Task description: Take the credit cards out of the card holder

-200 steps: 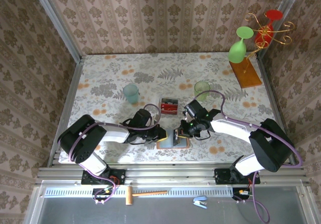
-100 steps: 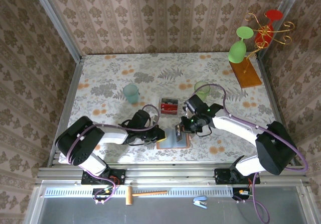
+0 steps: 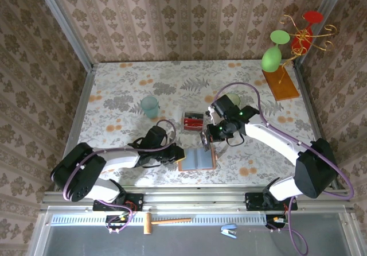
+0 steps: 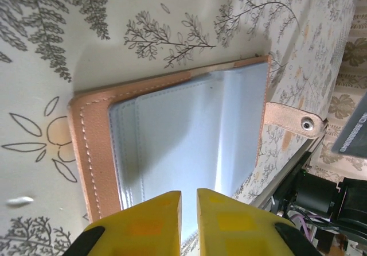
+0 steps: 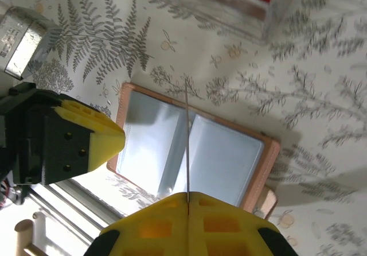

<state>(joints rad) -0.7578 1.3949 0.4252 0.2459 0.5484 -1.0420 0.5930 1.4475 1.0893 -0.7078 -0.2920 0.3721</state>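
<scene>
The card holder [image 3: 196, 159] lies open on the table near the front edge, tan leather with grey-blue pockets [image 4: 189, 135] and a snap tab [image 4: 292, 120]. My right gripper [image 3: 206, 136] hovers above its far edge, shut on one of the credit cards [image 5: 187, 141], which I see edge-on as a thin line over the card holder [image 5: 229, 164]. More red credit cards [image 3: 194, 120] lie in a clear box [image 5: 229, 12] just behind. My left gripper [image 4: 189, 207] sits over the holder's left edge, fingers almost together with nothing between them; it also appears as the left gripper [image 5: 86, 138].
A teal cup [image 3: 149, 105] stands at the back left and a green cup [image 3: 231, 101] behind the right arm. A wooden stand [image 3: 281, 84] with a green and a red glass is at the far right. The table's metal front rail [image 3: 195, 197] is close to the holder.
My right gripper has risen and drawn back toward the clear box with the card in it. The left arm has shifted slightly left, and the holder now lies open and flat.
</scene>
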